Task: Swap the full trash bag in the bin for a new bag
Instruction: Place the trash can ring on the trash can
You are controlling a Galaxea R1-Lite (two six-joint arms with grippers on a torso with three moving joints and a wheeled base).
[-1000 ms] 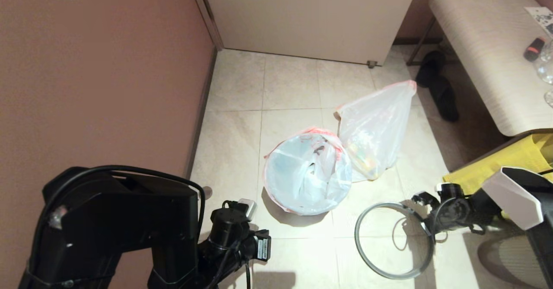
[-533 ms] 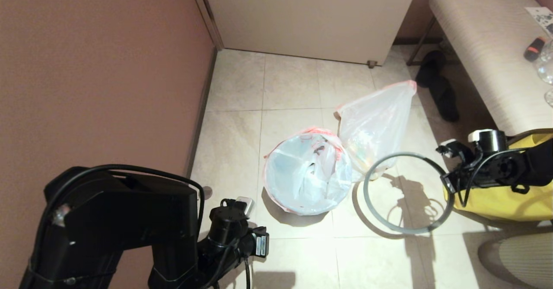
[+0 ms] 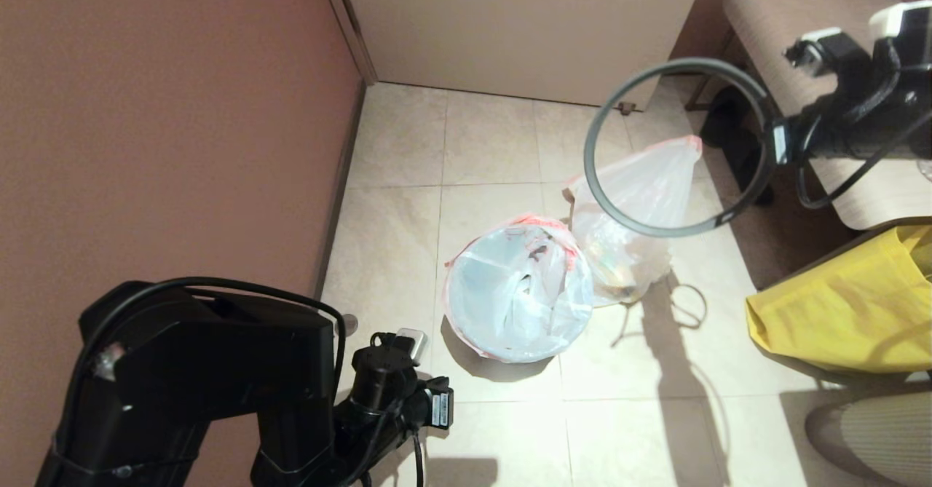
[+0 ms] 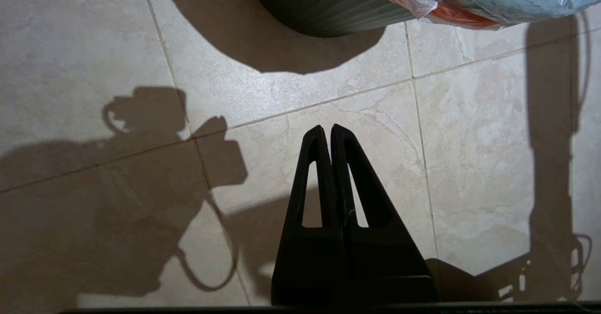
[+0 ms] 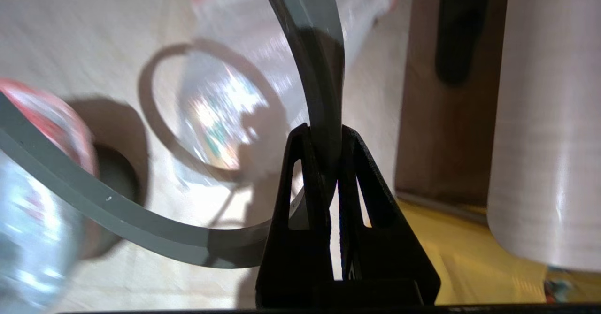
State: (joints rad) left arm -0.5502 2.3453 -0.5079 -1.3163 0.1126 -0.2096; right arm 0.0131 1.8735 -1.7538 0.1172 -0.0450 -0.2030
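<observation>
Fingers of the right gripper (image 5: 324, 133) are clamped on the grey hoop (image 3: 608, 105); the bin (image 4: 324, 9) is seen at seven o'clock from it, new bag (image 3: 510, 290) fitted.

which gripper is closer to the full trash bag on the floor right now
Right. The right gripper is raised beside the full trash bag, holding the grey hoop. The left gripper hangs shut on the near side of the bin.
</observation>
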